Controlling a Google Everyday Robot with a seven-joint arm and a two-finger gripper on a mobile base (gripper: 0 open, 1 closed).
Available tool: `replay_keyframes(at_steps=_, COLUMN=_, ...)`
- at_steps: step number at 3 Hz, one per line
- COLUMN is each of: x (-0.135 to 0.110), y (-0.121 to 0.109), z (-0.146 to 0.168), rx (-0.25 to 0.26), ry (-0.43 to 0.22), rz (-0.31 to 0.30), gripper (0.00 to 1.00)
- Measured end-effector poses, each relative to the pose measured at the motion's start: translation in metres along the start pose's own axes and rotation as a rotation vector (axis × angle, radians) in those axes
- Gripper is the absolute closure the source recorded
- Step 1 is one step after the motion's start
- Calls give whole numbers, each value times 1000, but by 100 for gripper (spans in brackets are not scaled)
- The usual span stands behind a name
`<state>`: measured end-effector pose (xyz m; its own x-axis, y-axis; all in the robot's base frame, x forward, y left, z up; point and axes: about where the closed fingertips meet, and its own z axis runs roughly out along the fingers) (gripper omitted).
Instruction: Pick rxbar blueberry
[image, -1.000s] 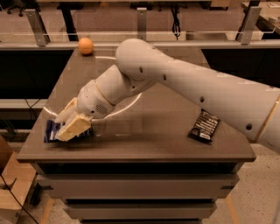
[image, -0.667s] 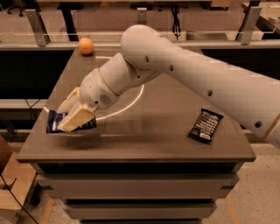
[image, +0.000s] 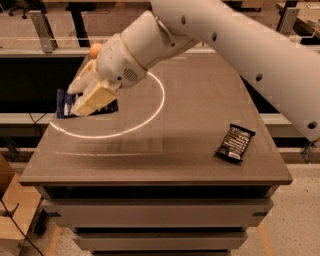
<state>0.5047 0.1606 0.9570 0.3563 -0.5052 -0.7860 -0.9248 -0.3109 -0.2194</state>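
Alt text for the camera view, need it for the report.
A white robot arm's gripper is shut on the rxbar blueberry at the left side of the table. A black-brown bar lies near the front right corner; an orange ball peeks out behind the gripper.

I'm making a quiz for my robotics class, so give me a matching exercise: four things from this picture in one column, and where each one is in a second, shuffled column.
Things:
1. rxbar blueberry
2. black-brown snack bar
3. orange
4. gripper

Places:
A. far left part of the table, partly hidden behind the arm
B. over the table's left side, shut on a bar
C. lying flat on the table, right front
D. clamped in the gripper

Pairs: 1-D, 2-C, 3-A, 4-B
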Motion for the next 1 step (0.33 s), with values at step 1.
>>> replay_keyframes(at_steps=1, x=-8, y=-4, z=-6, rx=11, ry=-9, rz=-12, gripper=100)
